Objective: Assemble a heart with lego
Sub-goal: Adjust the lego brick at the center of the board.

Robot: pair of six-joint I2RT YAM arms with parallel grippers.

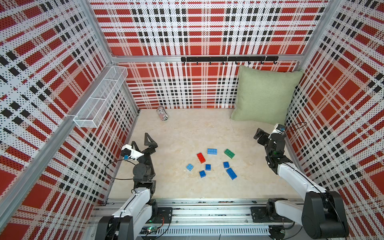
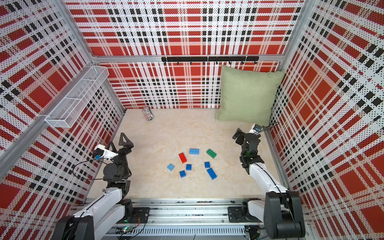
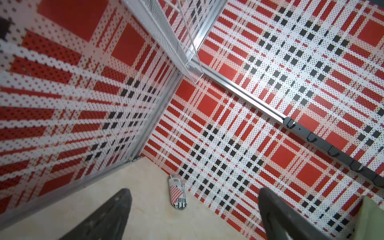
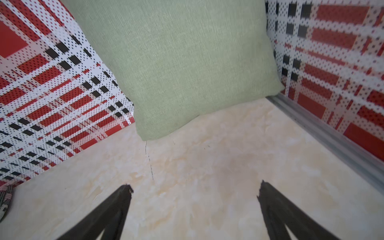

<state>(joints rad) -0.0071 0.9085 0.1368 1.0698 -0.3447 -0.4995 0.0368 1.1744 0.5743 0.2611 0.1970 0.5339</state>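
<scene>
Along the front edge of the tabletop (image 1: 176, 135) ran the rail (image 1: 207, 212) carrying both arms. The left gripper (image 1: 141, 142) hung near the left edge, jaws spread wide and empty. The right gripper (image 1: 258, 135), equally wide and empty, hovered near the right edge, just before the green cushion (image 1: 264, 93). Between them, well apart from both, the lego (image 1: 208, 167) lay loose and scattered mid-tabletop: a red brick (image 1: 201, 157), a green brick (image 1: 229, 153) and six blue ones.
</scene>
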